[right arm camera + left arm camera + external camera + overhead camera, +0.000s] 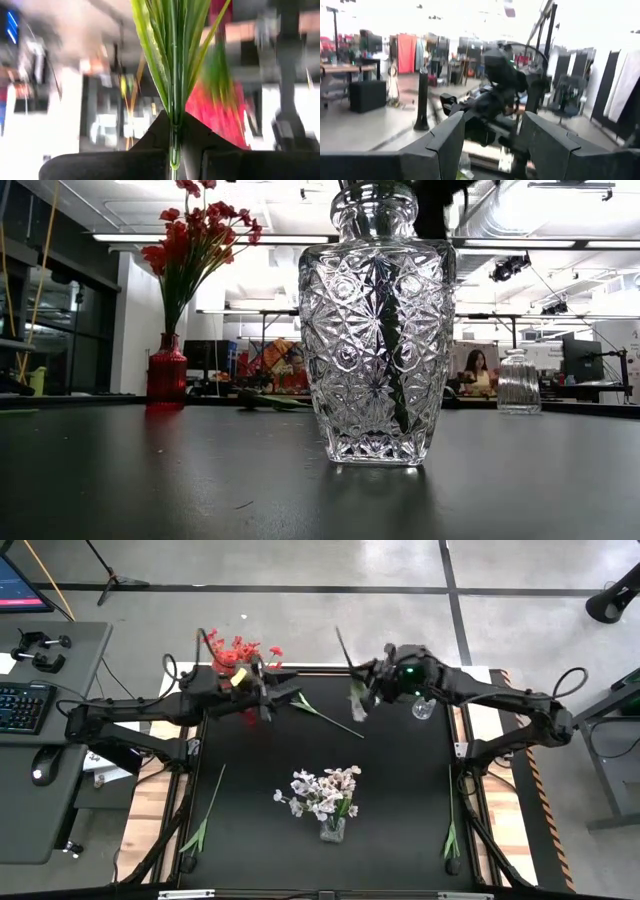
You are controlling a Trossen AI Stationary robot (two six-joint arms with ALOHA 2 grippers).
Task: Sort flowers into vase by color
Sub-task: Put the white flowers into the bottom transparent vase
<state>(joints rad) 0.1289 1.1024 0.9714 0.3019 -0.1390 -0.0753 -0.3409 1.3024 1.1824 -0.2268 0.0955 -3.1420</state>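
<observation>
One green stem is pinched tight in my right gripper (174,145), its long leaves (170,55) rising straight ahead of my fingers; I carry it by the stalk so the far end stays free to drop into a neck. I cannot make out the blossom on it, so its colour is unsure from here. Just beside me, toward the bench's right edge, stands a small clear vase (423,708), empty, which I judge to be this stem's likely home. Across from me, my left gripper (262,698) hangs with its fingers (445,145) spread and nothing between them, right by the red vase (167,372) already filled with red flowers (236,651). Between us a loose flower (325,717) lies flat on the black bench (400,800). Further out, toward the near edge, the cut-glass vase (374,330) holds the white flowers (322,790), and two more stems lie at the left (205,815) and right (452,825) margins, waiting.
</observation>
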